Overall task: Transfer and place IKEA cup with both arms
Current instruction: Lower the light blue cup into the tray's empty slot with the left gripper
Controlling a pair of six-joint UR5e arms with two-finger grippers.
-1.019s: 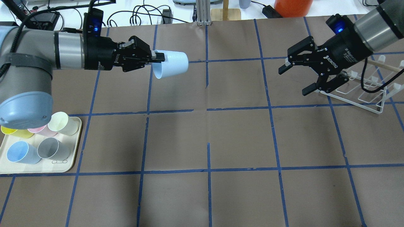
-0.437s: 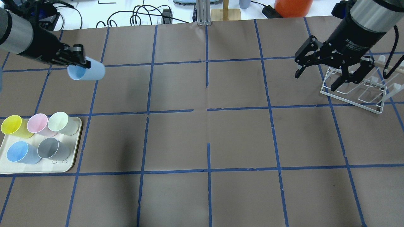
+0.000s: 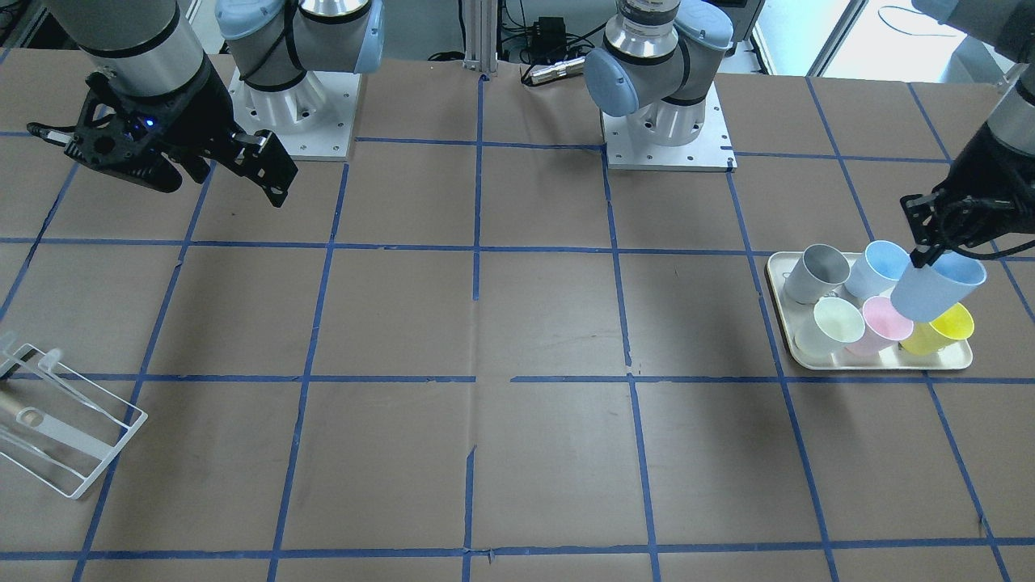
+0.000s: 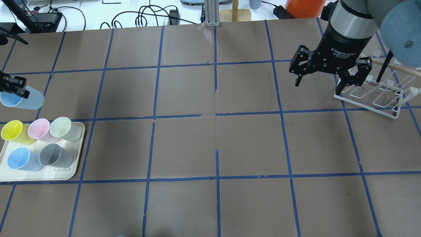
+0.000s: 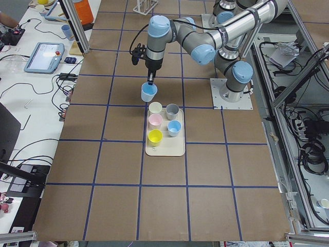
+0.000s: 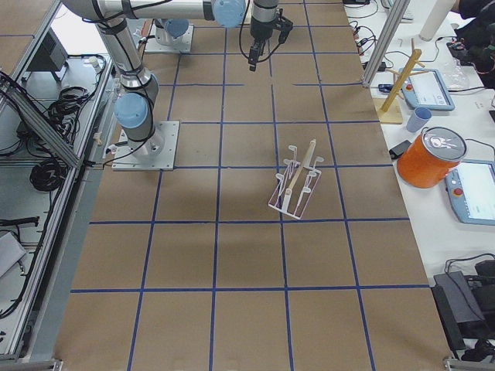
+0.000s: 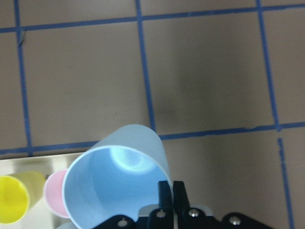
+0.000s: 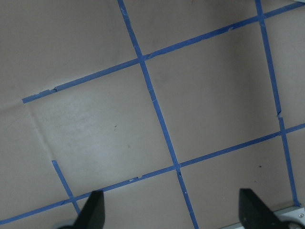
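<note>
A pale blue cup hangs tilted in the air at the 9 o'clock edge of the bench, seen from overhead. The left gripper is clamped on its rim, one finger inside the cup and the other outside, pressed close together. The wrist camera looks straight into the cup's open mouth.

At 6 o'clock from the held cup, a cream tray lies flat on the bench. Five cups stand on it. The far row holds a yellow cup, a pink cup and a pale green cup. The near row holds a darker blue cup and a grey cup.

Well apart, at 2 o'clock on the bench, the right gripper points down with its jaws spread wide and nothing between them. Just beside it, at its 3 o'clock, sits a white wire rack. Blue tape lines divide the brown bench into squares.
</note>
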